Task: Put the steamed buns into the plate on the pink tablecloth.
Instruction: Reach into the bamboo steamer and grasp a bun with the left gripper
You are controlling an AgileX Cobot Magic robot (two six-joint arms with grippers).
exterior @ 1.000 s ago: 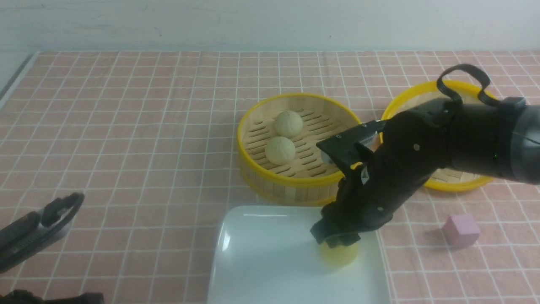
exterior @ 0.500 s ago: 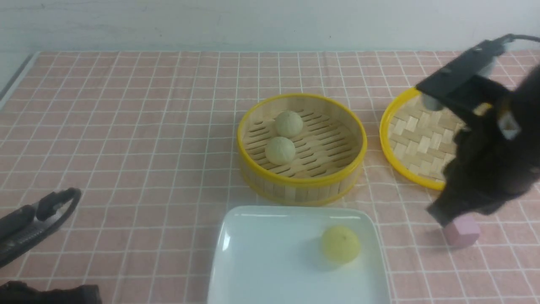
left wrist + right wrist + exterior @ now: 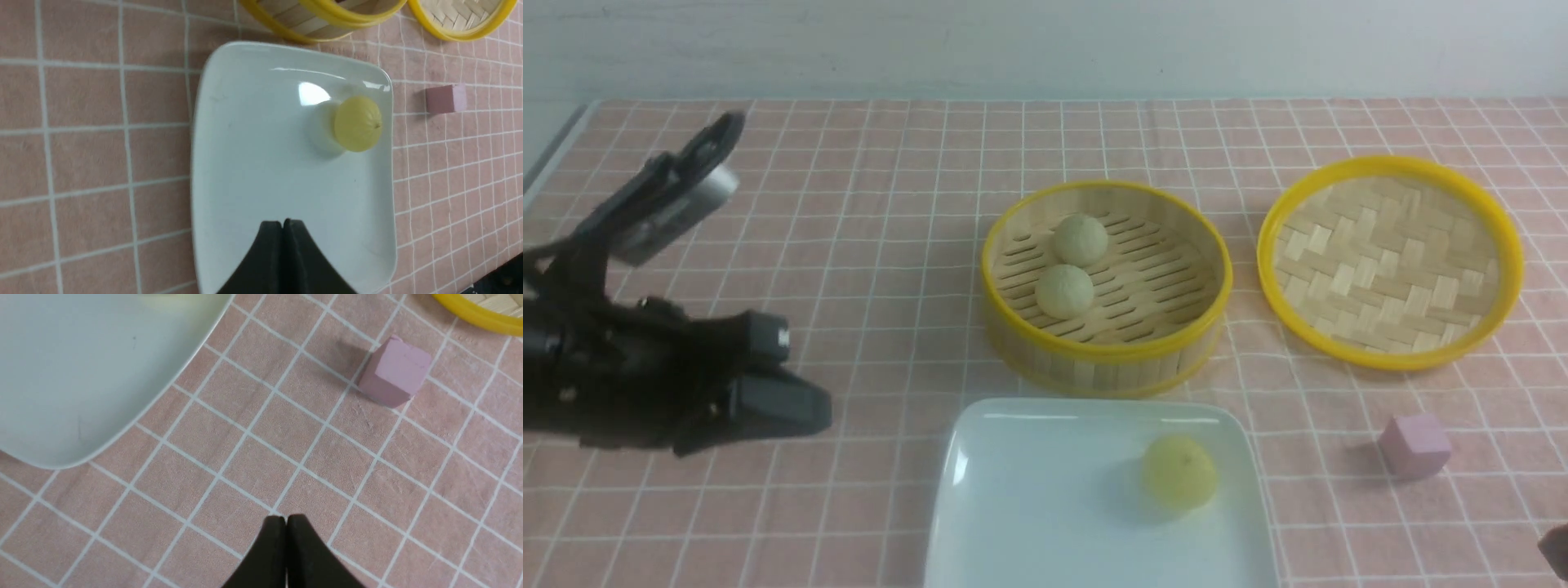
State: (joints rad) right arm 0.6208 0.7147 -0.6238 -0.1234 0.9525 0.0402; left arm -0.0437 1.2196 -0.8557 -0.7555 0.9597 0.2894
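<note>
Two pale beige steamed buns [image 3: 1081, 238] [image 3: 1064, 291] lie in the bamboo steamer basket [image 3: 1094, 359]. A yellow steamed bun [image 3: 1179, 475] [image 3: 358, 123] rests free on the right part of the white square plate [image 3: 1029, 506] [image 3: 253, 163], which sits on the pink tablecloth [image 3: 849, 245]. My left gripper [image 3: 821, 411] [image 3: 283, 223] is shut and empty, hovering left of the plate and pointing toward it. My right gripper [image 3: 285, 518] is shut and empty above bare cloth, right of the plate's corner [image 3: 81, 375]. Only a dark sliver of the right arm [image 3: 1556, 551] shows at the front view's lower right edge.
The woven, yellow-rimmed lid [image 3: 1388, 261] lies flat to the right of the steamer. A small pink cube [image 3: 1414, 443] [image 3: 394, 370] sits on the cloth right of the plate. The table's left edge [image 3: 556, 155] runs at the far left.
My right arm has left the yellow bun on the plate, pulled away to the right almost out of the front view, and shut. My left arm has risen and swung in toward the plate.
</note>
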